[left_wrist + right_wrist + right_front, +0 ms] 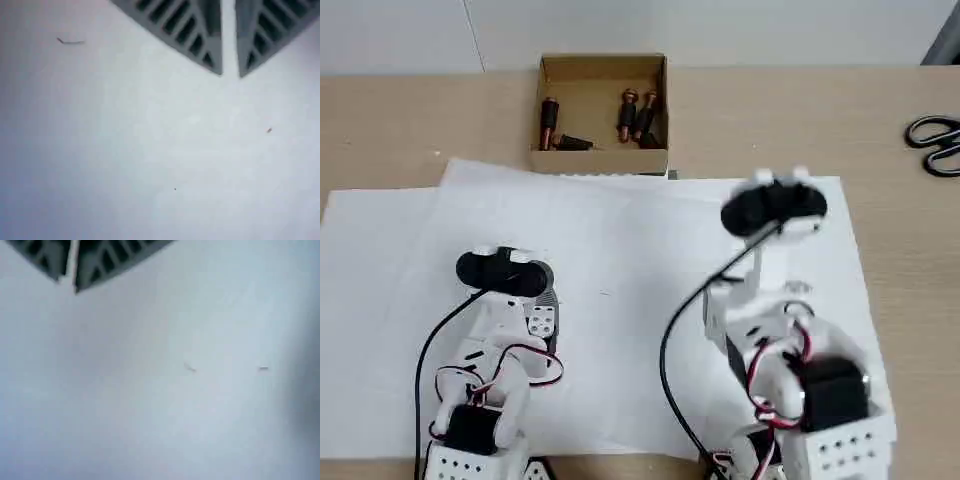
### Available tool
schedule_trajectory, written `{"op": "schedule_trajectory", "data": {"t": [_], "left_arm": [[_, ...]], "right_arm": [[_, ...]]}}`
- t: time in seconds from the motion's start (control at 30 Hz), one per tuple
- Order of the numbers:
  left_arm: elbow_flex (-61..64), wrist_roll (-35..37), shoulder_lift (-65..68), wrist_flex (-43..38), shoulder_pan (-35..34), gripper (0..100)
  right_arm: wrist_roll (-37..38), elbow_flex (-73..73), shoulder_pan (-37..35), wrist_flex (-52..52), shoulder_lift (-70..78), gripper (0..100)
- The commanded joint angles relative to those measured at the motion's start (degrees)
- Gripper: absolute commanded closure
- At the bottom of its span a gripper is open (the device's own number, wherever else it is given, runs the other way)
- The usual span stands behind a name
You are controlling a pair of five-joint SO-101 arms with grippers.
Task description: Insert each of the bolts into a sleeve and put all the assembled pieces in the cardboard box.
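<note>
The cardboard box point(603, 160) stands at the back of the table, and several copper-and-black bolt-and-sleeve pieces point(628, 113) lie inside it. My left arm point(505, 272) hangs over the white paper point(620, 330) at the near left. In the left wrist view, the left gripper point(230, 75) is shut, its grey ribbed fingers point(197, 42) just above bare paper and holding nothing. My right arm point(775, 207) is over the paper's far right part, nearer the box. The right gripper point(67, 287) is shut too, with nothing in it, above bare paper.
Black-handled scissors point(935, 143) lie at the table's right edge. White paper sheets cover the middle and near side of the wooden table point(420, 120). Black cables trail from both arm bases at the front.
</note>
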Motion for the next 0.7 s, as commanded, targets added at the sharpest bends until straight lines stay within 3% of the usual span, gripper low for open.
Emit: {"op": "schedule_trajectory", "data": {"t": [0.0,0.2,0.67], "left_arm": [[-0.2,-0.1,-0.4,0.9,0.1,99],[-0.2,-0.1,-0.4,1.3,0.0,99],[-0.2,0.0,-0.4,1.3,0.0,99]], "right_arm": [[1.9,13.0,1.0,-4.8,-9.5,99.4],[4.7,21.6,1.1,-7.5,-18.8,99.4],[4.7,33.2,1.1,-9.1,-17.9,99.5]]}}
